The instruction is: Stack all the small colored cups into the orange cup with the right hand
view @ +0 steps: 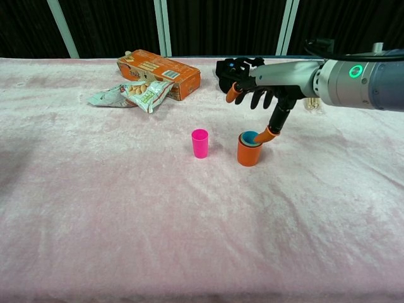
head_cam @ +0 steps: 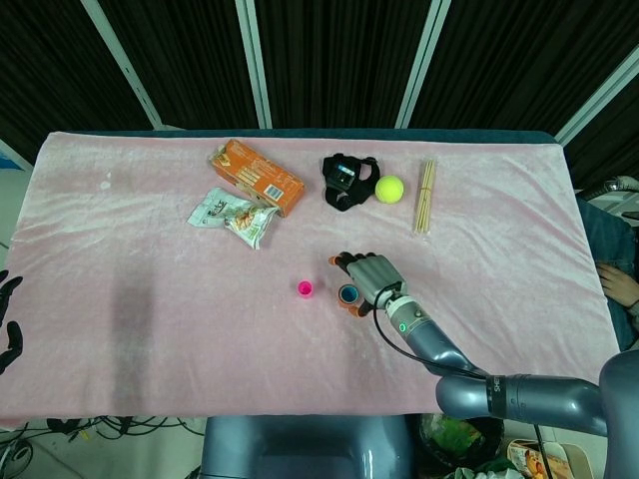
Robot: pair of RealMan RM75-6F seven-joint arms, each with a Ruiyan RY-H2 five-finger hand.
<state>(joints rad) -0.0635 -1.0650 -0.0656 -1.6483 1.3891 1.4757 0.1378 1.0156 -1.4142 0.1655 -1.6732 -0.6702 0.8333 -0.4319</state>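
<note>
The orange cup [view: 249, 153] stands upright near the middle of the pink cloth, with a blue cup [view: 250, 137] nested deep inside it, over a green rim. My right hand [view: 262, 96] hovers just above and behind the stack with its fingers spread. One orange fingertip [view: 264, 134] reaches down to the blue cup's rim. In the head view the same hand [head_cam: 371, 277] sits right beside the orange cup [head_cam: 349, 295]. A pink cup [view: 200, 143] stands alone a little left of the stack, also seen as the pink cup [head_cam: 306, 289]. My left hand [head_cam: 8, 321] shows only at the left edge, off the table, holding nothing.
At the back lie an orange box [head_cam: 256, 172], a snack packet [head_cam: 232, 215], a black strap-like object [head_cam: 347, 180], a tennis ball [head_cam: 389, 189] and a bundle of wooden sticks [head_cam: 426, 196]. The pink cloth [view: 126, 221] covers the whole table.
</note>
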